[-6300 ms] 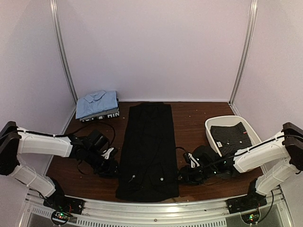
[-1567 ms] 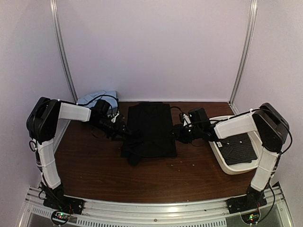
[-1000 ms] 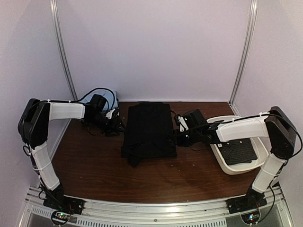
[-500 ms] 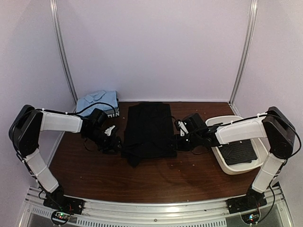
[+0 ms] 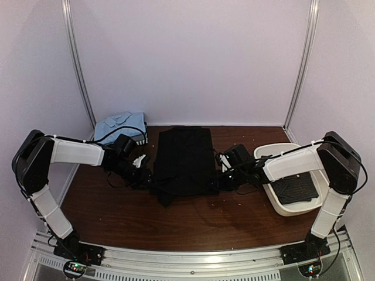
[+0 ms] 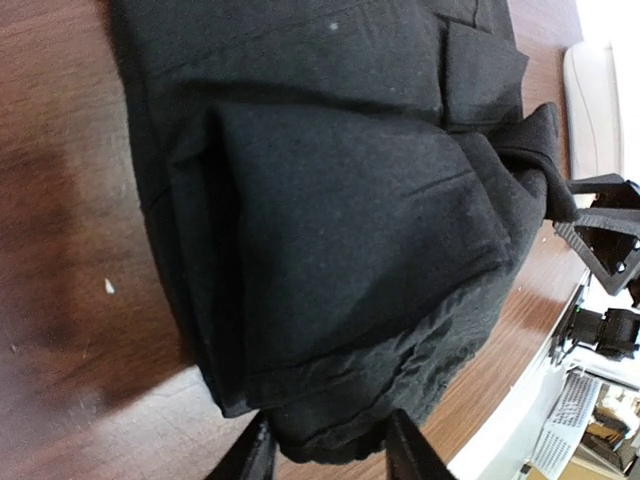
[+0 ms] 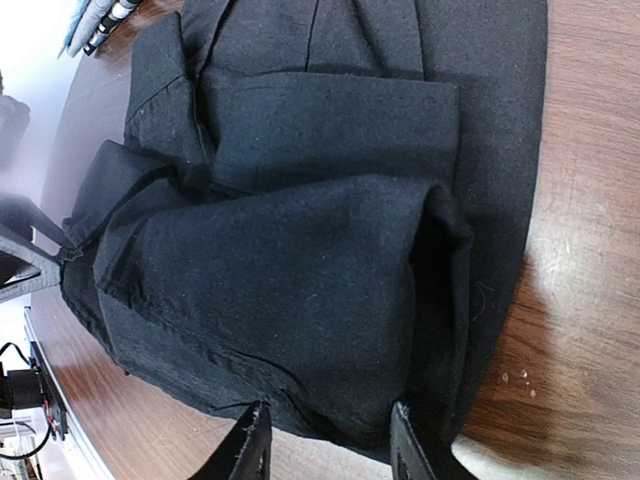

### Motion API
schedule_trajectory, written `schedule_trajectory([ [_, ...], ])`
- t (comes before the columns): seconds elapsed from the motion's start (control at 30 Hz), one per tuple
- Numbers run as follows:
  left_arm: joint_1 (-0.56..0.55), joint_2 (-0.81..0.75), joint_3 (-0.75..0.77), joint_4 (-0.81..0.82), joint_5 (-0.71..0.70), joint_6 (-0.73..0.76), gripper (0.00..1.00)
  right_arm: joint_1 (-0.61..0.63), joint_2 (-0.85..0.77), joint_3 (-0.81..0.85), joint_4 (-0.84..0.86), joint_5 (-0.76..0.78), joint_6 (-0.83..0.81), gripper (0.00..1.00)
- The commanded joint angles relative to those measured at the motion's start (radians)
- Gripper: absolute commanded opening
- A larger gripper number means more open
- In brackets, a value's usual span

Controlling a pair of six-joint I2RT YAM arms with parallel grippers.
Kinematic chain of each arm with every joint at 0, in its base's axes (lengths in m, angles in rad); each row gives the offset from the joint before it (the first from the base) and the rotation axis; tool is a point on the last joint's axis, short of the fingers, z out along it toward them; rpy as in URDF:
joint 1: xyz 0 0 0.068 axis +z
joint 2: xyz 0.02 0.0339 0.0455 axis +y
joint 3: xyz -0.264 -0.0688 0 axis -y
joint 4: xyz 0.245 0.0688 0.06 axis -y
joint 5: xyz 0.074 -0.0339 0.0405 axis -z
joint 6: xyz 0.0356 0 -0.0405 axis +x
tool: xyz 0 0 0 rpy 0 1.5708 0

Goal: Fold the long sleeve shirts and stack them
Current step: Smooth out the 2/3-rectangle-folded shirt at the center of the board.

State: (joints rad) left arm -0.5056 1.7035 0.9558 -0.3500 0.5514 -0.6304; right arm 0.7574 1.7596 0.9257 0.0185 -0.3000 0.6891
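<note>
A plain black long sleeve shirt (image 5: pixel 183 158) lies folded in half at the table's middle, its near hem bunched and uneven. My left gripper (image 5: pixel 145 175) sits low at its near left corner. In the left wrist view (image 6: pixel 330 455) the fingers stand apart with a lump of the shirt's (image 6: pixel 330 200) edge between them. My right gripper (image 5: pixel 220 177) mirrors it at the near right corner. Its fingers (image 7: pixel 325 445) straddle the thick folded edge of the shirt (image 7: pixel 300 270). A second dark shirt with a fine pale pattern (image 5: pixel 296 188) lies in the basket.
A white basket (image 5: pixel 281 149) stands on the right of the table, close to the right forearm. A folded stack topped by a light blue shirt (image 5: pixel 120 124) sits at the back left corner. Small crumbs dot the brown tabletop in front of the black shirt.
The long flat shirt was folded in half away from me. Over the last second both grippers slid along its sides to the near corners and their jaws narrowed around the edge.
</note>
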Motion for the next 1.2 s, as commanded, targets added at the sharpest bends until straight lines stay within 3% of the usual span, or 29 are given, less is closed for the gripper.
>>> schedule_trajectory([
  [0.0,-0.005,0.014,0.033,0.043,0.010,-0.008,0.33,0.006,0.018,-0.005,0.038,-0.015,0.018,0.41],
  [0.17,-0.008,0.018,0.045,0.044,0.017,-0.010,0.13,0.008,0.006,-0.008,0.004,0.031,0.014,0.41],
  [0.3,-0.010,0.019,0.049,0.043,0.018,-0.013,0.06,0.009,0.010,-0.008,-0.011,0.059,0.008,0.44],
  [0.5,-0.010,0.021,0.062,0.043,0.022,-0.017,0.02,0.023,0.033,0.012,-0.009,0.045,0.013,0.40],
  [0.8,-0.008,0.048,0.118,0.050,0.020,-0.037,0.00,0.023,0.032,0.084,-0.011,0.045,0.008,0.08],
  [1.17,0.073,0.225,0.310,0.100,0.010,-0.101,0.00,-0.090,0.158,0.253,0.014,0.027,0.014,0.01],
])
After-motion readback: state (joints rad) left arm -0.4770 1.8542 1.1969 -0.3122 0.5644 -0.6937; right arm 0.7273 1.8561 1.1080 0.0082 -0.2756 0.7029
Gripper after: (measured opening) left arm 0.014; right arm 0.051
